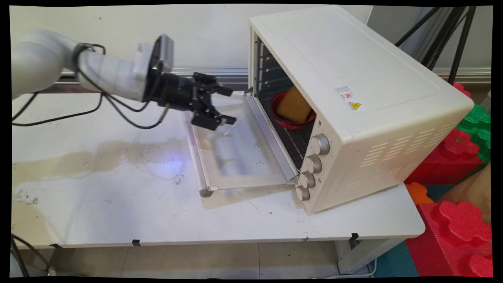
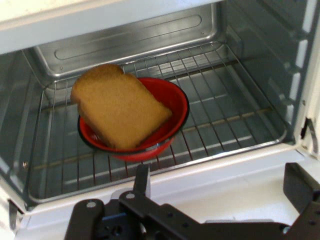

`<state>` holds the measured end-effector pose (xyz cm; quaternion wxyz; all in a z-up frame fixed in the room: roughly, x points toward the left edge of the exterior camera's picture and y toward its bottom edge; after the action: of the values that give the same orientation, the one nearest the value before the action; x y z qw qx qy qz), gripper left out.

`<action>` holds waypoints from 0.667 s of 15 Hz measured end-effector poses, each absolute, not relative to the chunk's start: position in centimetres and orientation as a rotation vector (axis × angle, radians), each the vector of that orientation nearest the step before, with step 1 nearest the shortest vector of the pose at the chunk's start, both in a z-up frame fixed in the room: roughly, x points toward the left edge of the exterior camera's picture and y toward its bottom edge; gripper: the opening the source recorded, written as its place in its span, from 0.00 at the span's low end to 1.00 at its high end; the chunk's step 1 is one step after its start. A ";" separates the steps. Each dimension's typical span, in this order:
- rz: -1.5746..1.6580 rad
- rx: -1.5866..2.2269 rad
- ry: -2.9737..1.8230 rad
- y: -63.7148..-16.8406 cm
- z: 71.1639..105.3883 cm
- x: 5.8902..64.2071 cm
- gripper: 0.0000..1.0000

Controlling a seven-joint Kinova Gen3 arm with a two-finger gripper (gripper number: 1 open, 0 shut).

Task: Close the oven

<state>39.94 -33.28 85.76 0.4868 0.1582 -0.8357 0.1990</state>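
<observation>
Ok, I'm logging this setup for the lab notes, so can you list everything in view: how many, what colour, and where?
cream toaster oven: one, on the white table's right half, opening facing left
glass oven door: one, clear with pale frame, folded down flat over the table
wire oven rack: one, silver, inside the oven
round red bowl: one, on the rack
brown toast slice: one, leaning in the bowl
oven knobs: four, silver, down the front panel
foam blocks: several, red, green, orange, right of the table
white table: one, stained
hand: one, black, open, above the door's far end
</observation>
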 end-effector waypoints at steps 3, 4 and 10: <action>0.474 0.398 -2.036 -31.3 86.3 42.3 1.00; 0.471 0.402 -2.038 -30.7 86.5 43.0 1.00; 0.446 0.433 -2.052 -27.6 87.3 47.5 1.00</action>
<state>47.52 -27.56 87.34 0.4783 0.1772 -0.8405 0.1829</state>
